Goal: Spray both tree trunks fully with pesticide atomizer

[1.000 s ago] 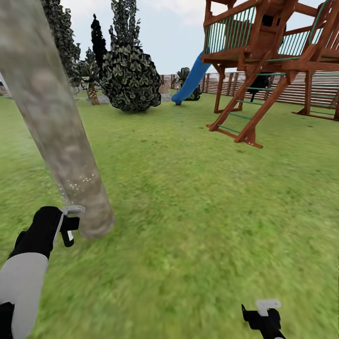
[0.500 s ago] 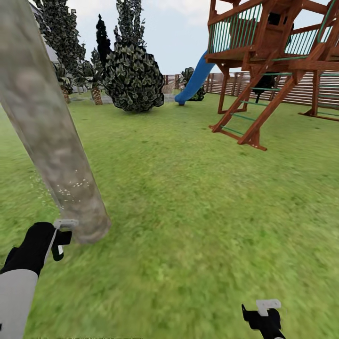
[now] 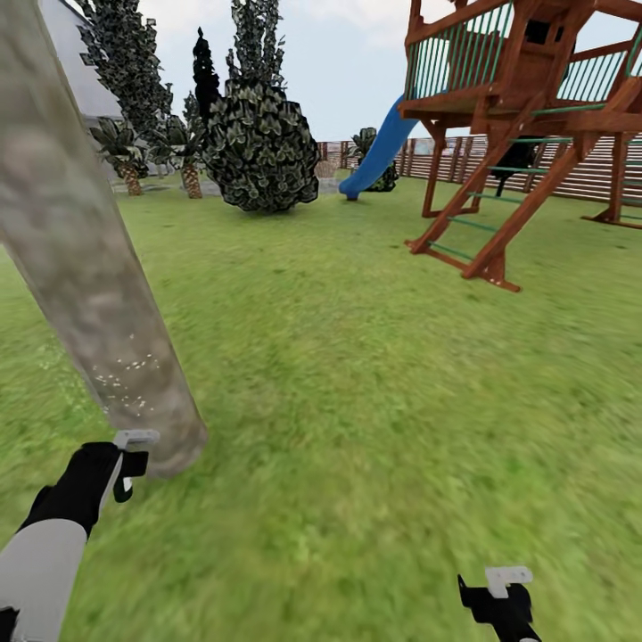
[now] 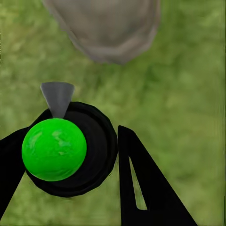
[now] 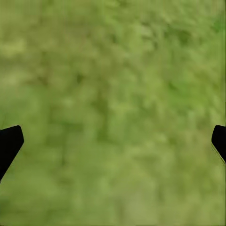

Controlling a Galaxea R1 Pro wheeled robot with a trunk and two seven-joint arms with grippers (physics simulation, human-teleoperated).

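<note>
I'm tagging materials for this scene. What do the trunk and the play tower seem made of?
Trunk: bark, looks matte, mottled grey-beige, dotted with pale specks low down. Play tower: reddish-brown wood, judging by its beams and braces, with green railings; the blue slide looks like smooth plastic, though that is uncertain.

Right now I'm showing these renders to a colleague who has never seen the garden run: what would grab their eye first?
Probably the thick mottled tree trunk leaning across the head view's left, pale pesticide specks dotting its lower bark. Just below, the left gripper holds the atomizer with its bright green cap, nozzle toward the trunk's base. Far right, the red-brown wooden playhouse with a blue slide.
</note>
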